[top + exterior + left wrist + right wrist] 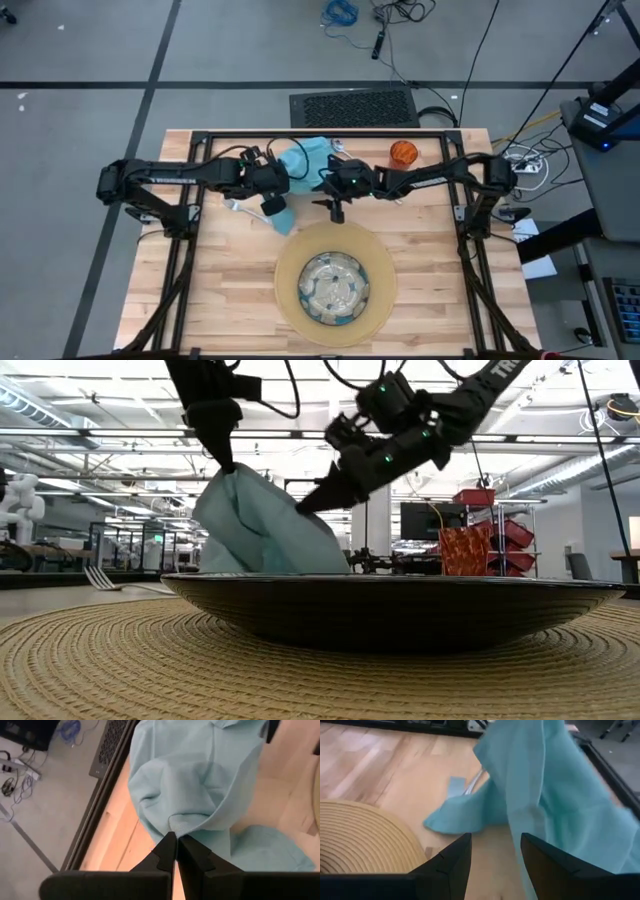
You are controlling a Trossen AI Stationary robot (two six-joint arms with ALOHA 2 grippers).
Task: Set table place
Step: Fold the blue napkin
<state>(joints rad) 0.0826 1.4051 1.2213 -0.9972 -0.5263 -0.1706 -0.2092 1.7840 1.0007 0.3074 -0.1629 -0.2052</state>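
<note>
Holding a teal cloth napkin [195, 785] pinched between its closed fingers, the left gripper [176, 842] lifts the cloth above the table [220, 300], so the napkin hangs down with its lower end draped on the wooden planks. From overhead, the napkin sits toward the far middle of the table, between the two arms and beyond the mat. The right gripper [495, 851] hovers just beside the hanging cloth with its two fingers spread apart and nothing between them. A big round tan mat [380, 262] lies on the near half of the table, and a patterned glass plate [335, 288] rests at its centre. A small orange cup [403, 152] stands near the far edge, to the right of the napkin. Silver cutlery [236, 207] peeks out on the planks beside the napkin; one piece is a fork.
</note>
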